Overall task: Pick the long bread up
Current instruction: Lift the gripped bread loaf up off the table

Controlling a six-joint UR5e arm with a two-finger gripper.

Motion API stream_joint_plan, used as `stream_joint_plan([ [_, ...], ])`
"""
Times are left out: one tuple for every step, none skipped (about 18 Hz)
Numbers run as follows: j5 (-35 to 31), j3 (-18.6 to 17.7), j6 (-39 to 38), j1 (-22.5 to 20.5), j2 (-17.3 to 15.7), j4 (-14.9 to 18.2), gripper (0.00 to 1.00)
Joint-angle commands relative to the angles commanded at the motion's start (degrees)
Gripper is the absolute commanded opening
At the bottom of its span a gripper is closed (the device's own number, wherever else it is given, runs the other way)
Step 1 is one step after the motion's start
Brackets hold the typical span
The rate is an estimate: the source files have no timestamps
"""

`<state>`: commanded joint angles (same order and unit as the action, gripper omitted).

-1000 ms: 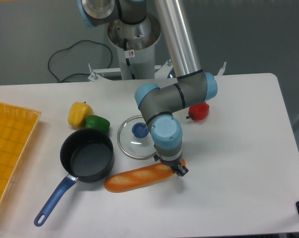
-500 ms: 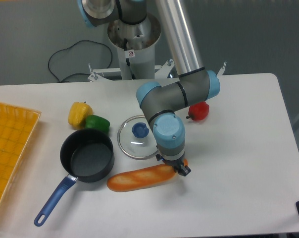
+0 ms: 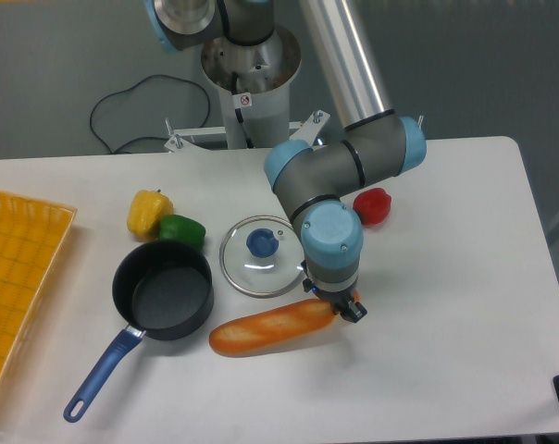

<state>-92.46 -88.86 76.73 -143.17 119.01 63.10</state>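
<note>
Camera view: my gripper (image 3: 340, 308) is clenched on the right end of the glossy orange-brown long bread (image 3: 272, 326), beside the round glass lid (image 3: 258, 256).

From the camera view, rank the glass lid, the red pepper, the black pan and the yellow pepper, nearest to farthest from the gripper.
Measured from the gripper:
1. Glass lid, just up-left of it.
2. Red pepper, behind it, slightly right.
3. Black pan, to the left.
4. Yellow pepper, far up-left.
</note>
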Motion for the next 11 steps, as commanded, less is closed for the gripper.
stream_joint_plan([
  [0.35,0.26,0.0,-0.44,-0.53,0.79,0.33],
  [1.05,0.61,0.0,-0.79,-0.62,1.5,0.33],
  [1.67,0.79,0.09,-1.05,-0.79,2.02,0.33],
  [2.2,0.79,0.09,-1.23,-1.14,2.47,0.33],
  [2.29,0.79,0.17,-1.41,-1.5,2.82,0.33],
  [2.29,0.79,0.7,-1.93,-1.67,3.26,0.33],
  [2.55,0.88,1.83,-2.02,-2.2,4.13,0.33],
  [2.55,0.88,2.8,-2.11,-2.55,4.75,0.33],
  [2.9,0.88,3.16,-2.55,-2.9,4.84,0.33],
  [4.21,0.88,3.16,-3.07,-3.43,4.93,0.33],
  [5.7,0.88,3.25,-3.69,-4.04,5.37,0.33],
])
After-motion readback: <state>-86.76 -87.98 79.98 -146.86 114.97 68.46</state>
